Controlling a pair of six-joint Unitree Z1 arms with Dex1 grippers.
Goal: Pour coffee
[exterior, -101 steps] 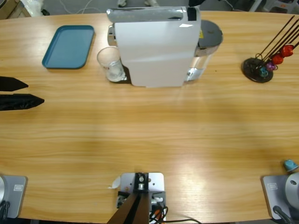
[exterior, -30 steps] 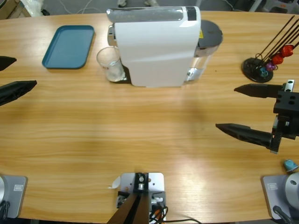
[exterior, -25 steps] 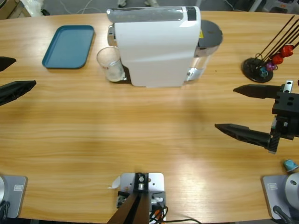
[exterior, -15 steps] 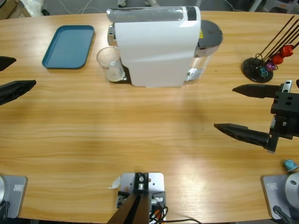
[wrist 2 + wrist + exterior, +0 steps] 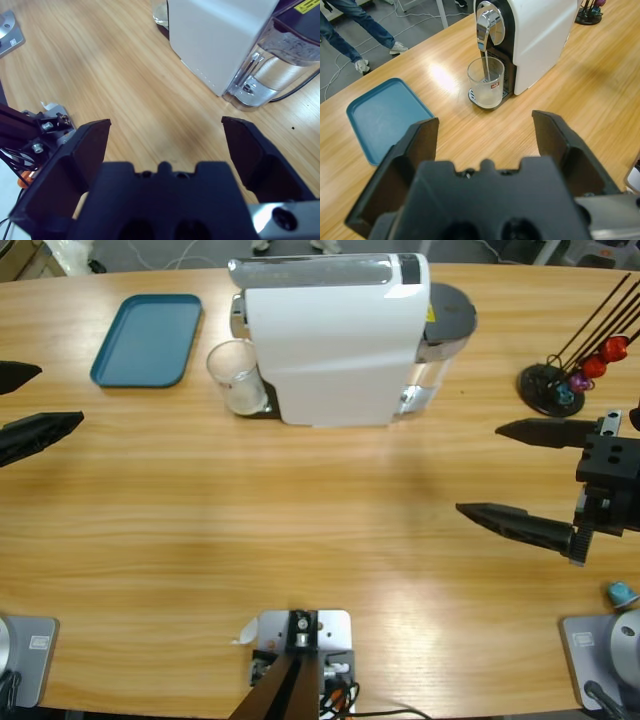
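Note:
A white coffee machine [image 5: 335, 335] stands at the back middle of the table, with a clear water tank [image 5: 440, 340] at its right end. A glass cup [image 5: 235, 377] being filled sits on the drip plate under the chrome spout [image 5: 487, 30]. My left gripper [image 5: 25, 400] is open at the table's left edge, well short of the glass cup [image 5: 486, 81]. My right gripper [image 5: 495, 472] is open at the right, empty, facing the coffee machine [image 5: 220, 40] from some way off.
A blue tray [image 5: 148, 339] lies at the back left. A black capsule stand [image 5: 560, 380] with coloured capsules is at the back right. A small blue capsule [image 5: 621, 593] lies near the front right corner. A person's legs [image 5: 350, 30] show beyond the table.
The right gripper came into view from the right edge and has crept slightly left. The left gripper opened wider and edged a little left.

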